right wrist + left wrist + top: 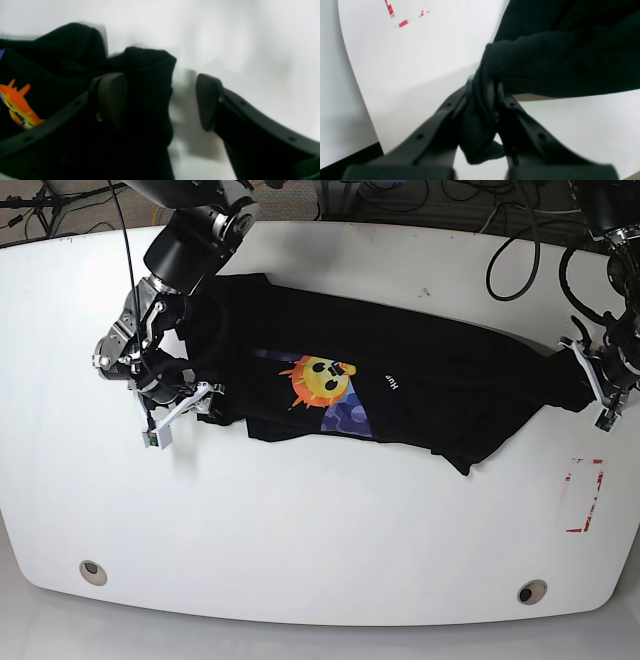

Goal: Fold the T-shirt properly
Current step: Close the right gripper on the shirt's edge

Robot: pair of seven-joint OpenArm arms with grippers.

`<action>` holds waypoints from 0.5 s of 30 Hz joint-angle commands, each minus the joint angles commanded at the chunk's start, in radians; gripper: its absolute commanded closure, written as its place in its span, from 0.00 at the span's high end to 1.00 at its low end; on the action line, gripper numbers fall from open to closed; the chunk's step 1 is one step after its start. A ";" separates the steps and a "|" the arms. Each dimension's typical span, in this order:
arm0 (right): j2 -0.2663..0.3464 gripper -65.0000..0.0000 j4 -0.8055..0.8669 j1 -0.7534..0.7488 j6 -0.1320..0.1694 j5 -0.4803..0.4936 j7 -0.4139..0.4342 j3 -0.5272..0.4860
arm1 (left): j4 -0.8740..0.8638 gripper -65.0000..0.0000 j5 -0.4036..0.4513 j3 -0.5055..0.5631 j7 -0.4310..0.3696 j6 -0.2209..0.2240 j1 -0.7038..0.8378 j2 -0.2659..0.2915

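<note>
My left gripper [492, 100] was clamped tight on a bunched black edge of the T-shirt [400, 395], at the right end of the white table [320, 540]. My right gripper [160, 100] stood with its jaws wide apart at the left end, one finger [112, 97] against the cloth, gripping nothing. The shirt lay stretched across the far half, emoji face [325, 380] upward, and red marks [583, 495] lay near the right edge.
</note>
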 joint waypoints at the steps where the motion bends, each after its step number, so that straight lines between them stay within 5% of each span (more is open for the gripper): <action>1: -0.002 0.51 0.000 -0.002 0.000 0.000 0.000 -0.002 | 0.000 0.03 0.000 0.000 0.000 0.000 0.000 0.000; 7: -0.002 0.38 0.002 -0.031 0.000 0.000 0.002 -0.081 | 0.000 0.03 0.000 0.000 0.000 0.000 0.000 0.000; 13: 0.003 0.02 0.008 -0.035 0.000 -0.002 0.002 -0.094 | 0.002 0.03 0.000 0.000 0.000 0.000 0.000 0.000; 15: 0.005 0.00 0.009 -0.035 0.000 -0.002 0.002 -0.094 | 0.002 0.03 0.000 0.000 0.000 0.000 0.000 0.000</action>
